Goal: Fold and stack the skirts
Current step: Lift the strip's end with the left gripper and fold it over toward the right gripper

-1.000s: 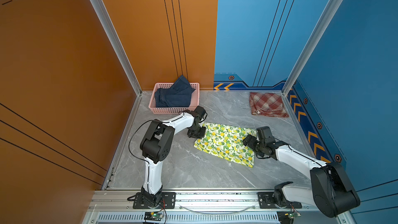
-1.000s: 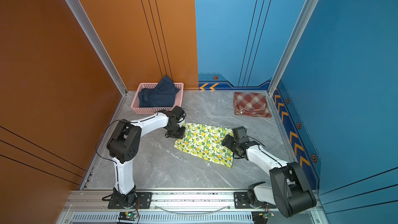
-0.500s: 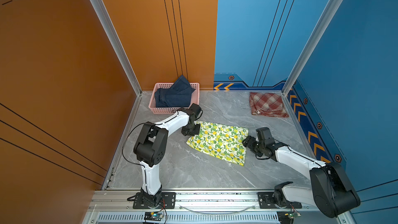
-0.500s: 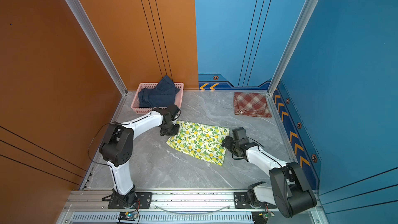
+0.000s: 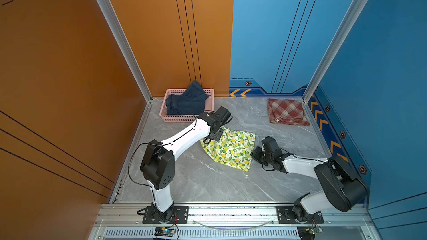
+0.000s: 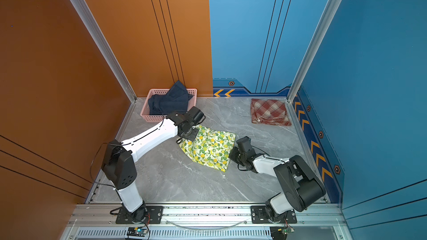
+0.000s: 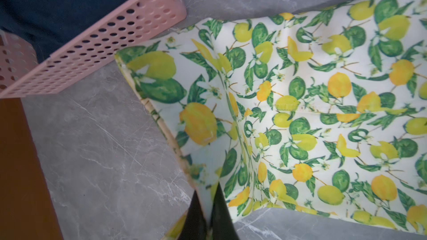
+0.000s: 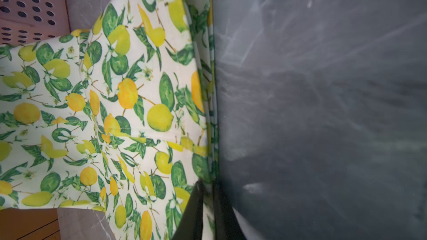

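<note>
The lemon-and-leaf print skirt (image 5: 231, 151) (image 6: 211, 150) lies rumpled mid-table. My left gripper (image 5: 217, 136) (image 6: 190, 136) is shut on its left edge; the left wrist view shows the black fingers (image 7: 196, 213) pinching the skirt's (image 7: 300, 111) edge. My right gripper (image 5: 254, 153) (image 6: 232, 153) is shut on the right edge, with cloth (image 8: 138, 111) caught between its fingers (image 8: 191, 213). The rust-red plaid skirt (image 5: 286, 111) (image 6: 269, 111) lies folded at the back right. The dark blue denim skirt (image 5: 187, 102) (image 6: 169, 103) sits bunched in the basket.
A pink perforated basket (image 5: 178, 118) (image 6: 157, 117) (image 7: 97, 49) stands at the back left, just behind my left wrist. Orange and blue walls close in the grey marble table (image 5: 208, 181) on three sides. A metal rail (image 5: 231, 211) runs along the front.
My right gripper moved left to the lemon skirt's right edge and went from open to shut on it. The skirt slid left and is now bunched narrower.
</note>
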Robot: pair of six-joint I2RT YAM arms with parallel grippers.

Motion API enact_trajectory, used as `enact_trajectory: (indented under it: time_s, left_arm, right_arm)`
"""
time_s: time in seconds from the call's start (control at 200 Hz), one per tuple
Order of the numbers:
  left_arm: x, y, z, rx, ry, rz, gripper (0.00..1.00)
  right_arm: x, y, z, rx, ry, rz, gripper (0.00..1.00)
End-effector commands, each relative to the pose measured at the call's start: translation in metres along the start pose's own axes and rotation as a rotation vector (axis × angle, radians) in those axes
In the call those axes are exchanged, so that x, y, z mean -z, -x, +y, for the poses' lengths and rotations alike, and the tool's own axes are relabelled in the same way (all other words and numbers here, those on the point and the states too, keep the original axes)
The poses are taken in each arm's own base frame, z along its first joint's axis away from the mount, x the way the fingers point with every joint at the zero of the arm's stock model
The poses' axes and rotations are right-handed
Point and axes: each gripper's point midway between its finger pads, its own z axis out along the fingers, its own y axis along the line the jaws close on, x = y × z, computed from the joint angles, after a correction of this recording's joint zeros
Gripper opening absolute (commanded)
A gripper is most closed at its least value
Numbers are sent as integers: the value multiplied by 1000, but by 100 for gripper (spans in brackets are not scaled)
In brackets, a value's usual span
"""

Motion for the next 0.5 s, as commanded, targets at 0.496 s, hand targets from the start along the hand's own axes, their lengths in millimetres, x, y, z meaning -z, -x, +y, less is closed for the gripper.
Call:
enact_trajectory:
  time_s: [0.496]
  left_arm:
    - [-18, 3, -119, -187, -107, 68, 0]
  right_arm:
    - [-36, -31, -7, -70, 29, 48, 15]
